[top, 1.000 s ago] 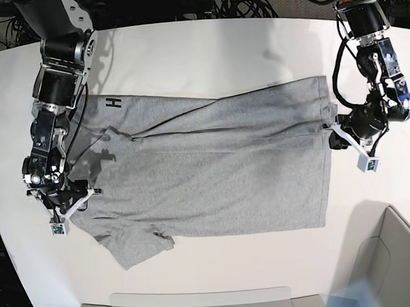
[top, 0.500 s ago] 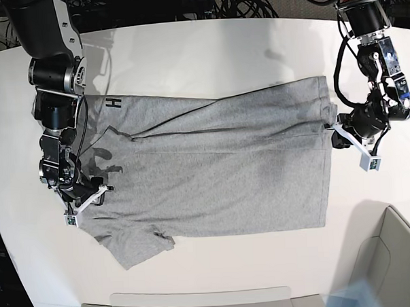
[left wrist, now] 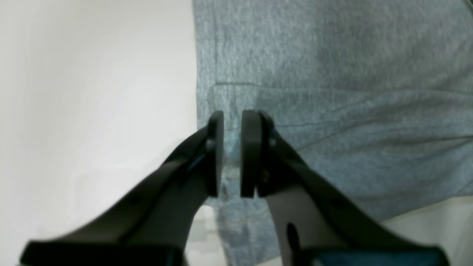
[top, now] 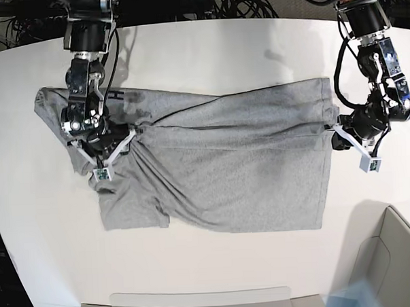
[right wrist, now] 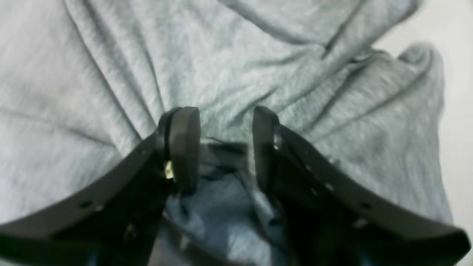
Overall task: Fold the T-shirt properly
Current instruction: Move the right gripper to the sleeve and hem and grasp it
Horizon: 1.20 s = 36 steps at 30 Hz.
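Roughly, by item:
T-shirt (top: 219, 170): heather-grey, lies flat across centre of white table (top: 207, 51) in base view; hem edge at frame right, sleeve/collar end at frame left. Left third bunched w/ diagonal creases running toward right gripper.
Lettering: black "H" (top: 114, 96) shows near shirt's upper-left edge, rest hidden.
Left gripper (top: 331, 131): at frame right in base view, above middle of hem edge. Wrist view: fingers (left wrist: 216, 151) nearly together, narrow gap, nothing betw them – hem lies on the table below.
Right gripper (top: 108, 152): upper left of base view, down on bunched cloth near sleeve/collar area. Wrist view: fingers (right wrist: 184, 147) apart w/ a dark-edged ridge of fabric betw them; cloth puckers toward the pads, so pushing the cloth, not gripping it.
Sleeve (top: 129, 208): lower-left one lies flat, folded lines around it.
Bin (top: 393, 261): grey, lower-right corner, apart from shirt.
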Available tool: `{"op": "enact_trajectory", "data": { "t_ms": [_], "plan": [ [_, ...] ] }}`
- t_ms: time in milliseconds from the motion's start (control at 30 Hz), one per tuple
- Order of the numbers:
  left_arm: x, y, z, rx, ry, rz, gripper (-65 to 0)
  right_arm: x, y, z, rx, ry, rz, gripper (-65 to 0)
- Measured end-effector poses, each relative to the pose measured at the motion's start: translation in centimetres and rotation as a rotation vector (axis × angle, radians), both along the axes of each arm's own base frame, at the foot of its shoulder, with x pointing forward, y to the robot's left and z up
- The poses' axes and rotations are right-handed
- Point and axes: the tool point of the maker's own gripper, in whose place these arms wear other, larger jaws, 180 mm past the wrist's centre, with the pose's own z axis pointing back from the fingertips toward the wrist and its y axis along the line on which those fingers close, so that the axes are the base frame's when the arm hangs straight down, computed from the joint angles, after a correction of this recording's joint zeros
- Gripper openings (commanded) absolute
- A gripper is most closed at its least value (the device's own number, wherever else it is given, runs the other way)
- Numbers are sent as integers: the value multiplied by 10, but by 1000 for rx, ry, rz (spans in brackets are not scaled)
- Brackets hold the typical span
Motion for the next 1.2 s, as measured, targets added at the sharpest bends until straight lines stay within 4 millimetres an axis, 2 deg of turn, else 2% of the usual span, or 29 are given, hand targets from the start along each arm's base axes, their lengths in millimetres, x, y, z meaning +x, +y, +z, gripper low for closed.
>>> {"op": "enact_trajectory", "data": {
  "t_ms": [33, 133, 200, 267, 433, 533, 667, 767, 900, 967, 1067, 1100, 1200],
  "plan": [
    [0, 0, 0, 0, 1, 1, -570, -10, 3, 2, -4, 24, 7, -408],
    [-1, 1, -1, 4, 4, 1, -570, -23, 0, 7, -29, 45, 7, -408],
    [-1, 1, -1, 3, 5, 1, -570, -21, -2, 16, -44, 20, 5, -408],
    [-1, 1, -1, 3, 4, 1, -570, -8, -1, 34, -43, -69, 9, -408],
    [0, 1, 0, 3, 2, 1, -570, 47, -1, 103, -37, -334, 11, -406],
    [1, 0, 1, 1, -1, 0, -569, 68, -14, 111, -55, -345, 8, -405],
    [0, 1, 0, 4, 2, 1, -569, 94, -50, 89, -77, -243, -38, -404],
    [0, 0, -1, 3, 4, 0, -569, 110, -80, 74, -11, -178, -144, -404],
    [-2, 0, -2, 4, 10, 0, -569, 124, -112, 63, 116, -190, -256, -404],
    [-2, 1, -2, 4, 9, 0, -569, 124, -113, 49, 169, -186, -233, -404],
    [-1, 0, -2, 0, 8, -1, -569, 113, -98, 18, 248, -131, -226, -405],
    [-1, 0, -2, 0, 8, -1, -569, 118, -92, 18, 280, -176, -217, -405],
    [-1, 0, -2, 3, 7, 0, -569, 120, -81, 15, 314, -158, -203, -406]
  ]
}}
